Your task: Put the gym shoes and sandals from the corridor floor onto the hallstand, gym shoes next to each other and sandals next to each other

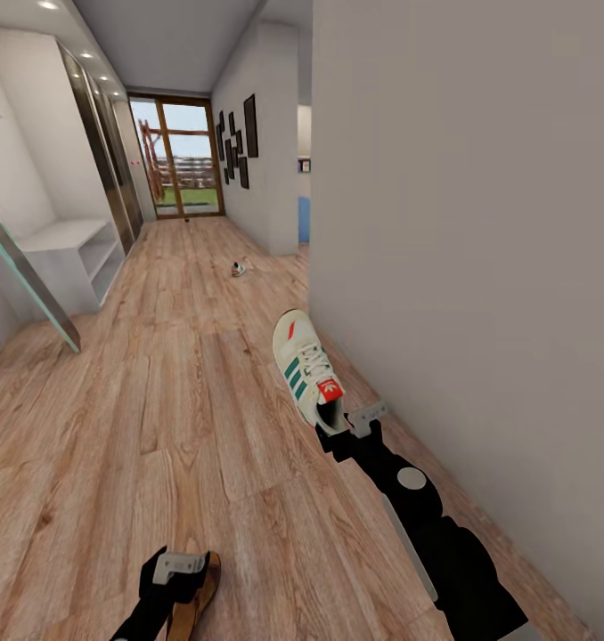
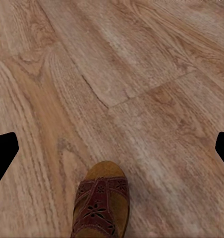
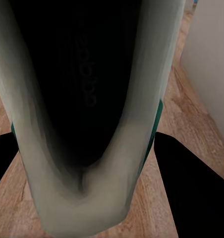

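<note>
Over the plank corridor floor (image 1: 159, 418) beside a grey wall (image 1: 480, 223), the right gripper (image 1: 346, 425) clamps a gym shoe (image 1: 309, 369), while the left gripper (image 1: 179, 570) is open above a sandal (image 2: 101, 208).

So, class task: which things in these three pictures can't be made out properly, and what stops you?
- Sandal: heel cut off by the left wrist view's edge; in the head view the left gripper hides it.
- Gym shoe: blurred close-up in the right wrist view.
- Small far object on the floor: too small to identify.

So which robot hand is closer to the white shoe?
Right. The right gripper grips the white shoe at its heel; the left gripper is off across the floor, open and empty above a sandal.
</note>
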